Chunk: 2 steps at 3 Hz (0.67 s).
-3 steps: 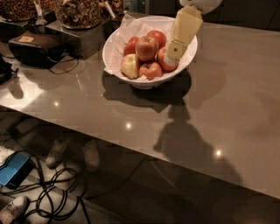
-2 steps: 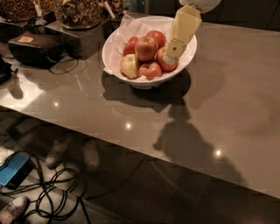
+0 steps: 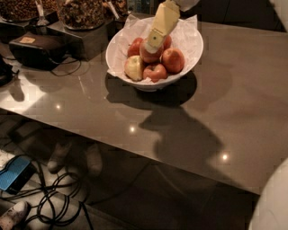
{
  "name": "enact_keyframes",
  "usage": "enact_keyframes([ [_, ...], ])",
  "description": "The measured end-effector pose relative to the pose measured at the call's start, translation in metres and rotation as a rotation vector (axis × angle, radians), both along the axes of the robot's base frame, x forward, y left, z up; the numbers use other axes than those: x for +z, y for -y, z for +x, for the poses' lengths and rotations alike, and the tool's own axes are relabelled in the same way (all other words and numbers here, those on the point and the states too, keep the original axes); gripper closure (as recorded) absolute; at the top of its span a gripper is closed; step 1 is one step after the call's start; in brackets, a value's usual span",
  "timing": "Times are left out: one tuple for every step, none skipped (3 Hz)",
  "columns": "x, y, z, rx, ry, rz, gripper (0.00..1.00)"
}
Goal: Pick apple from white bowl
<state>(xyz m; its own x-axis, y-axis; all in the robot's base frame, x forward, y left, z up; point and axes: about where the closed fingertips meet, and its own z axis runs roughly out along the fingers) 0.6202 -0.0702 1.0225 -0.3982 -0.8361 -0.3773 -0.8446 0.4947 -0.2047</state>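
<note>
The white bowl (image 3: 191,56), lined with crinkled white paper, stands at the back of the grey table and holds several apples. My gripper (image 3: 152,46), a cream-coloured piece, reaches down from the top into the middle of the bowl. Its tip is on the upper side of a round red apple (image 3: 151,55) at the centre of the pile. A pale yellow-green apple (image 3: 134,67) lies to the left. Darker red apples lie to the right (image 3: 173,60) and in front (image 3: 155,72). I cannot tell whether the centre apple is gripped.
A black box (image 3: 38,48) with a cable and jars of snacks (image 3: 81,12) stand at the back left. The table's front edge (image 3: 135,150) runs diagonally. Cables (image 3: 49,202) and a blue object (image 3: 13,173) lie on the floor. A white robot part (image 3: 272,202) shows at the bottom right.
My gripper has moved left from the bowl's right side to its centre, uncovering the red apple on the right. The bowl has stayed in place.
</note>
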Motion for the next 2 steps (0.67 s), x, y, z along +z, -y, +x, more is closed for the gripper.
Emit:
enact_keyframes([
  [0.002,-0.003,0.002,0.006,0.016,0.013,0.0],
  [0.003,-0.012,0.014,-0.026,0.03,0.059,0.0],
])
